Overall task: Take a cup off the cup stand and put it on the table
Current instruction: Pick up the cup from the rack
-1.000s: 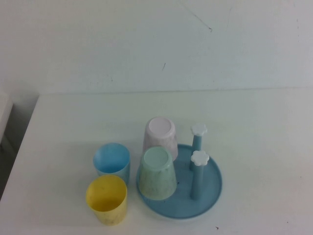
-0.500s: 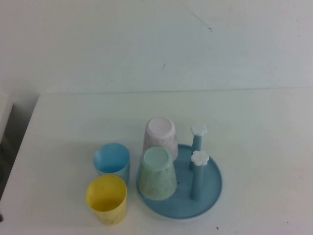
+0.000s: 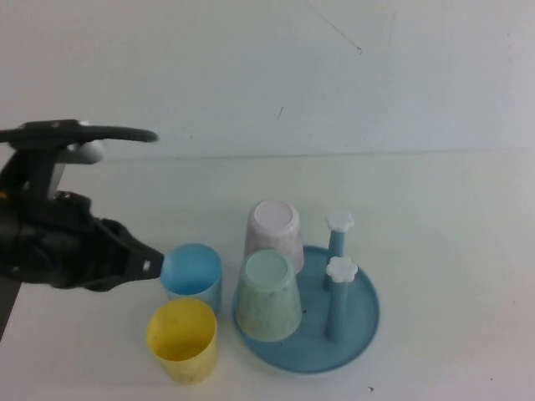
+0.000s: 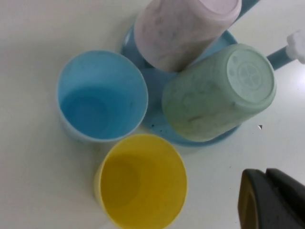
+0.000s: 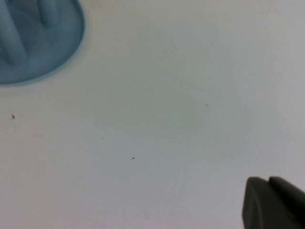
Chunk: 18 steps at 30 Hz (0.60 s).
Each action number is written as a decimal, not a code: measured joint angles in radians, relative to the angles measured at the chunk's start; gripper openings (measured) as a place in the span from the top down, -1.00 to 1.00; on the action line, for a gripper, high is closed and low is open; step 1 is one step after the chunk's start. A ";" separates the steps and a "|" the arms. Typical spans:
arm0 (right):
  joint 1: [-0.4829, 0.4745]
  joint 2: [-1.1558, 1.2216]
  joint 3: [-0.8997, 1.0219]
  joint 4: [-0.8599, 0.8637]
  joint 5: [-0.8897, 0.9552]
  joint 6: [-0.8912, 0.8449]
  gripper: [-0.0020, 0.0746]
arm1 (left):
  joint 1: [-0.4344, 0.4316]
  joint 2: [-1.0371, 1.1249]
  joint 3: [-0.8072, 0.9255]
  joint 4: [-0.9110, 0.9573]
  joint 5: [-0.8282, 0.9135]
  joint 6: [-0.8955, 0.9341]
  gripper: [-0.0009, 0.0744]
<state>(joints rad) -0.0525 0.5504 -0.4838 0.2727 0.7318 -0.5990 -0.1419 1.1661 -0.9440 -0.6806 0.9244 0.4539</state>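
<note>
Mint-green cup (image 3: 268, 295): sitting upside down on blue cup stand (image 3: 358, 334), beside pink cup (image 3: 273, 231).
Left gripper (image 3: 149, 263): hovering beside light blue cup (image 3: 191, 275); fingers shut.
Right gripper (image 5: 271, 202): hanging over white table (image 3: 451, 217), fingers shut.

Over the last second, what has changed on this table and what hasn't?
The left hand has come into the high view from the left, reaching toward the blue cup, holding nothing. The green cup and pink cup sit unmoved on the cup stand; the yellow cup sits unmoved on the table. The right hand is over bare table.
</note>
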 joint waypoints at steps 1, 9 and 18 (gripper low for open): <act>0.000 0.003 0.000 0.002 -0.002 -0.006 0.95 | -0.017 0.032 -0.017 0.002 0.000 0.014 0.98; 0.000 0.005 0.000 0.009 -0.002 -0.015 0.95 | -0.280 0.197 -0.198 0.130 0.026 0.068 0.97; 0.000 0.005 0.000 0.028 0.027 -0.017 0.95 | -0.497 0.466 -0.422 0.517 0.014 -0.384 -0.84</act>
<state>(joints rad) -0.0525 0.5553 -0.4838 0.3008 0.7589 -0.6162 -0.6391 1.6322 -1.3662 -0.1634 0.9384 0.0698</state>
